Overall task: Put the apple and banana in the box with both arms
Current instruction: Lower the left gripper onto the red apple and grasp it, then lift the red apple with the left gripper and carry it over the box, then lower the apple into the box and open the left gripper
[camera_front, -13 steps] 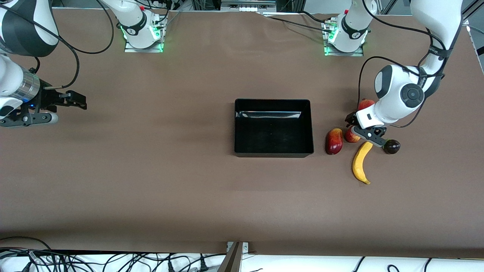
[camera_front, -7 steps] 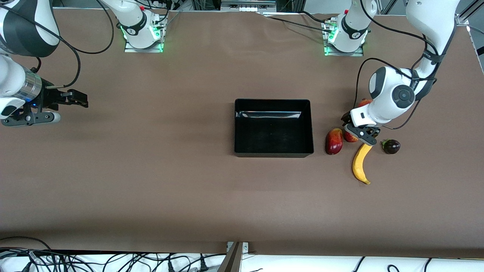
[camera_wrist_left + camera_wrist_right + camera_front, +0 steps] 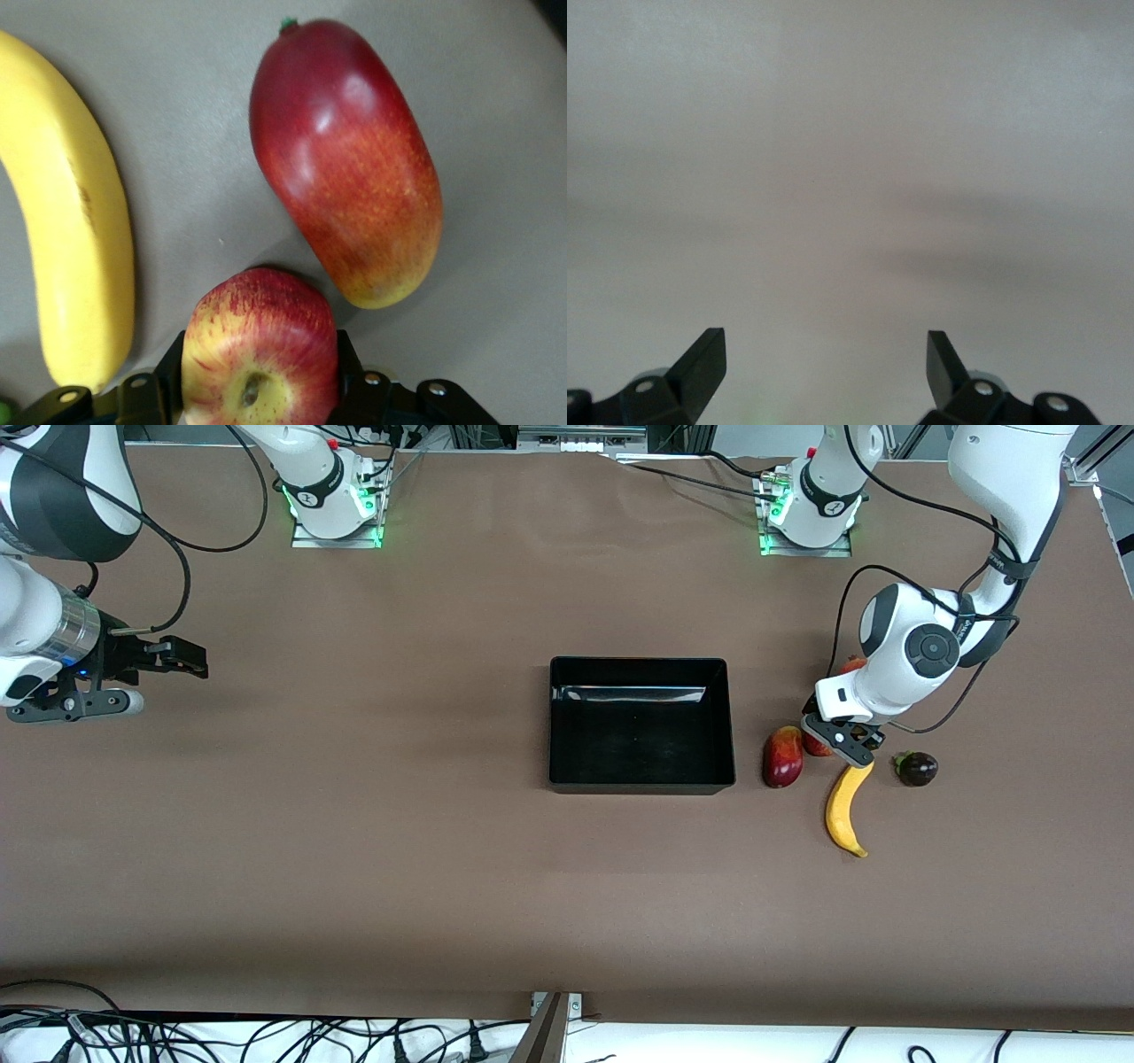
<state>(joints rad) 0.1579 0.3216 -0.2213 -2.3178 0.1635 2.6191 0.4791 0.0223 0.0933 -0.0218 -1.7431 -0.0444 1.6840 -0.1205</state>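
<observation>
The apple, red with yellow patches, sits on the table between my left gripper's fingers, which press against both its sides. In the front view the left gripper hides most of the apple. The banana lies on the table just nearer the camera than the apple, and it also shows in the left wrist view. The black box stands empty mid-table. My right gripper is open and empty over bare table at the right arm's end; the right wrist view shows only table.
A red-orange mango lies between the apple and the box, and shows in the left wrist view. A dark purple fruit lies beside the banana's upper end. A red round fruit is partly hidden by the left arm.
My left gripper has lowered onto the apple and now hides more of it. The right gripper has shifted slightly. The fruit have not moved.
</observation>
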